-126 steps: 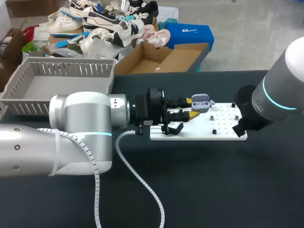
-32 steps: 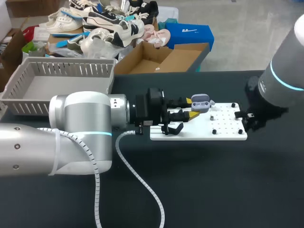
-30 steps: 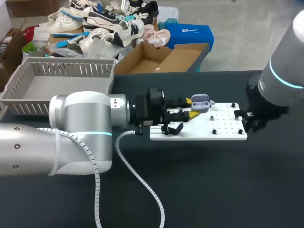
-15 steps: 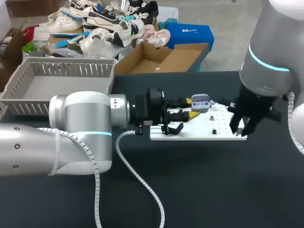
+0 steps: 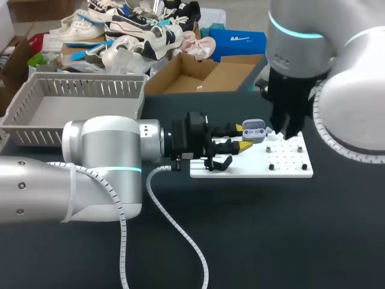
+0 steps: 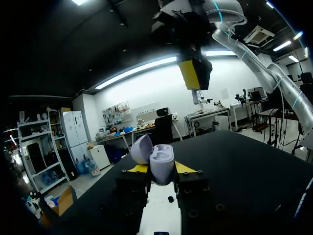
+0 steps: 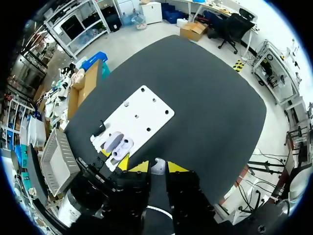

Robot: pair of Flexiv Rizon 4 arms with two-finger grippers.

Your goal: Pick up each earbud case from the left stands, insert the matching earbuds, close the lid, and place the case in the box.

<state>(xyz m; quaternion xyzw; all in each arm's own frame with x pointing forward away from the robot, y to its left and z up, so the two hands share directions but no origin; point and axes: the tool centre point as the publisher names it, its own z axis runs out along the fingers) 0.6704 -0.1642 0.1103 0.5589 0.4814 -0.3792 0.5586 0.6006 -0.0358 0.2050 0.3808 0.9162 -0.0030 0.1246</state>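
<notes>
1. Currently the left arm [image 5: 102, 153] lies low and level across the table from the left side. Its wrist points at the white plate [image 5: 283, 164].
2. The left gripper [image 5: 240, 139] is clamped on the earbud case [image 6: 159, 157]. One yellow-tipped finger presses each flank, and the case is held over the plate.
3. The right arm [image 5: 301, 42] comes down steeply from the upper right, its wrist turned to face the table.
4. The right gripper [image 5: 286, 132] hangs above the plate's far edge, just beside the case but apart from it.
5. In the right wrist view its fingers stand close together, pinching a small pale earbud [image 7: 157, 166] between the yellow tips.
6. The case is lavender, smooth and rounded, with a slight sheen like moulded plastic. Its lid stands open, tipped to one side. The base faces up and shows a paler inner face with shallow wells.
7. The plate is flat, rectangular and matt white. It is dotted with a grid of small holes and carries a few short black pegs [image 5: 272, 167].
8. A slatted grey basket [image 5: 36, 129] sits at the table's left, well apart from the plate.
9. A white spiral-wrapped cable [image 5: 174, 226] loops over the dark matt tabletop under the left arm.
</notes>
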